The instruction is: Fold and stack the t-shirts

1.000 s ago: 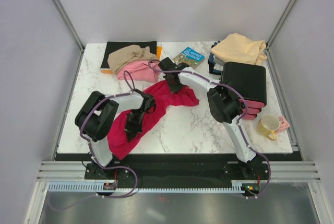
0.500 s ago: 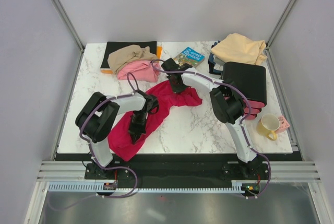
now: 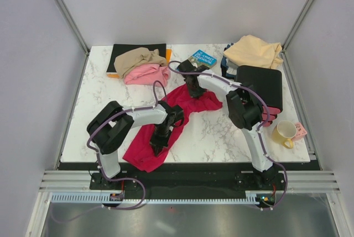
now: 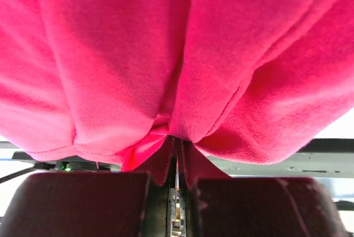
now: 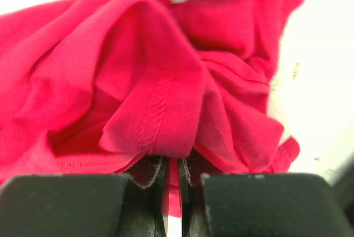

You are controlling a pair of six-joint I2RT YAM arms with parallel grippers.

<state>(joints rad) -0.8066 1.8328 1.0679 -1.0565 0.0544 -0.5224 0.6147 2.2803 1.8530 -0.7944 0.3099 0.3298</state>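
The crimson red t-shirt lies stretched in a band from the table's middle to its near edge. My left gripper is shut on the shirt's near part; in the left wrist view the cloth bunches out of the pinched jaws of that gripper. At the far end my right gripper has a hemmed fold caught in its shut jaws. A tan-brown t-shirt and a pink t-shirt lie heaped at the back left. A peach-cream t-shirt sits at the back right.
A black mat lies under the back-left heap. A blue book is behind my right gripper. A black box stands at the right, with a yellow mug and a pink item in front of it.
My left gripper has pulled the red shirt's near end rightward and toward the table's front edge. My right gripper has shifted a little right with the far end, and its jaws have stayed shut.
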